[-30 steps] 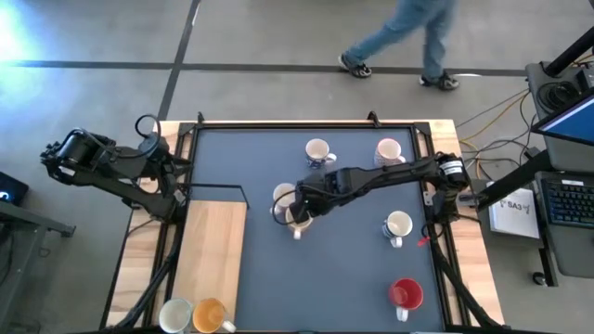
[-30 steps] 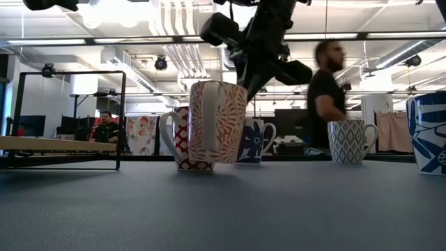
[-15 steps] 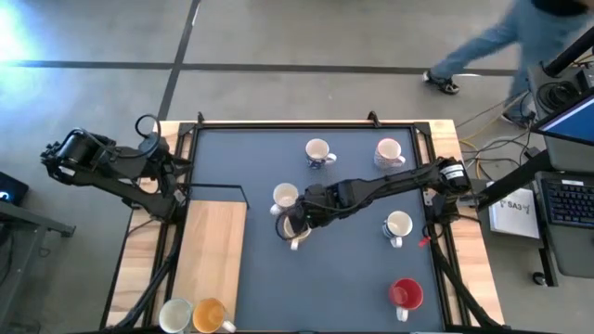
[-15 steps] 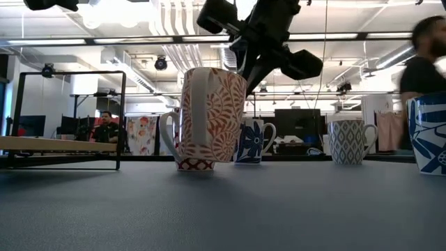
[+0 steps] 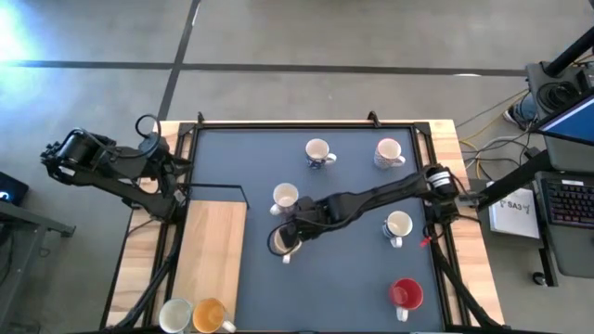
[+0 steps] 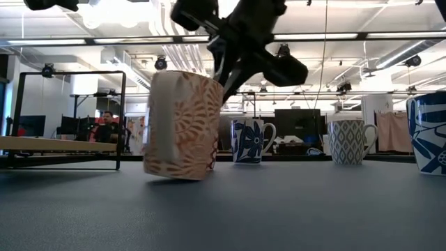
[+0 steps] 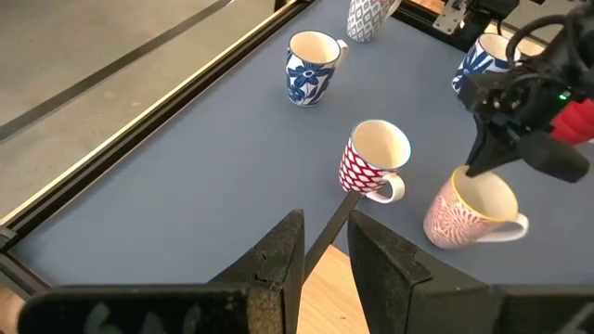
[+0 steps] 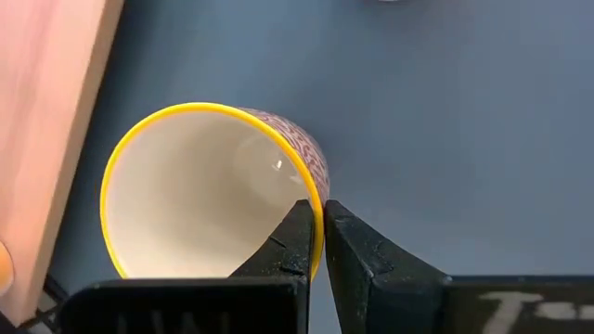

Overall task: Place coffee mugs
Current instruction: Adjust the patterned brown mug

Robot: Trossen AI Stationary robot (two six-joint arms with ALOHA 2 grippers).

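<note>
Right wrist view: right gripper (image 8: 316, 243) pinches the yellow rim of the tilted patterned mug (image 8: 209, 190), near table centre, its base toward 1 o'clock. Rigid, glazed, probably slippery and breakable ceramic; rim or handle suits gripping. Left gripper (image 7: 317, 255), table's 9 o'clock edge: fingers narrowly parted, empty.

1. Coffee mugs, high view: eight in total.
2. On the dark table surface (image 5: 241, 158): six mugs, namely one near the far edge at centre (image 5: 317, 151), one at the far right (image 5: 388, 151), one at mid-table (image 5: 285, 197), a yellow-rimmed mug (image 5: 283, 241) tilted off level, one at the right (image 5: 398, 225), and one red mug (image 5: 406, 294).
3. At the near left corner: two mugs, one white (image 5: 174, 315) and one orange (image 5: 210, 315).
4. Robot arms: two.
5. Wooden boards (image 5: 212, 250) on the table: one.
6. People in the background, low view: one (image 6: 106, 127).
</note>
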